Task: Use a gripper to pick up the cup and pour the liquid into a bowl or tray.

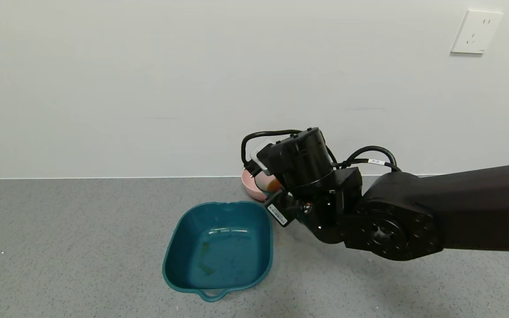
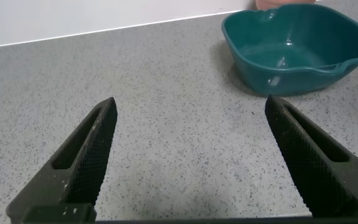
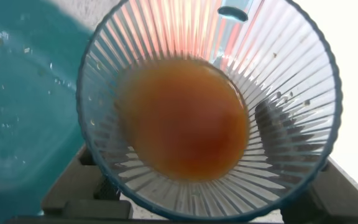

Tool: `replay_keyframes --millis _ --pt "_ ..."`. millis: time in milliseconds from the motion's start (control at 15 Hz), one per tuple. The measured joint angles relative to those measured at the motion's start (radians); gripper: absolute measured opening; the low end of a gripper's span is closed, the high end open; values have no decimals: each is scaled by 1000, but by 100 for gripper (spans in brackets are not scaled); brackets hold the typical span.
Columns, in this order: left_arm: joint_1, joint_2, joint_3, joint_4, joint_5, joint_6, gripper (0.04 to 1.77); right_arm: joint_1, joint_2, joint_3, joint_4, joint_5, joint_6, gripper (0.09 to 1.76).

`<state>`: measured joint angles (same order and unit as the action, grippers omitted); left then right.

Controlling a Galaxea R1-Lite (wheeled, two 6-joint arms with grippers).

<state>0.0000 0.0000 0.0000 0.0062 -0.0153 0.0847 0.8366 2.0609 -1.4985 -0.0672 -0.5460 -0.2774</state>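
Filling the right wrist view, the cup [image 3: 210,106] sits between the right gripper's [image 1: 276,201] fingers [image 3: 79,193], which pinch its ribbed wall from both sides. Reddish-brown liquid [image 3: 185,121] lies pooled in its bottom, level, so the pour has not started.

From the head view the right gripper hangs just past the tray's [image 1: 172,269] right rim, near the far edge of the grey surface [image 1: 60,229], with a pink bowl [image 1: 251,185] behind it by the wall.

To pour well, I judge the cup should first be carried inward until its lip is clearly over the tray's middle, then tipped slowly toward the tray, keeping the pinch firm so the tapered wall does not slip.

The left gripper [image 2: 191,165] waits low over bare surface toward the left, well apart from the tray, fingers [image 2: 82,158] spread wide.
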Motion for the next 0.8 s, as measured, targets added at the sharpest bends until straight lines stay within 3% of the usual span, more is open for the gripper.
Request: replay_keyframes --millis 800 --pt "0 0 0 0 0 0 172 76 46 -2 -14 -156 -243 134"
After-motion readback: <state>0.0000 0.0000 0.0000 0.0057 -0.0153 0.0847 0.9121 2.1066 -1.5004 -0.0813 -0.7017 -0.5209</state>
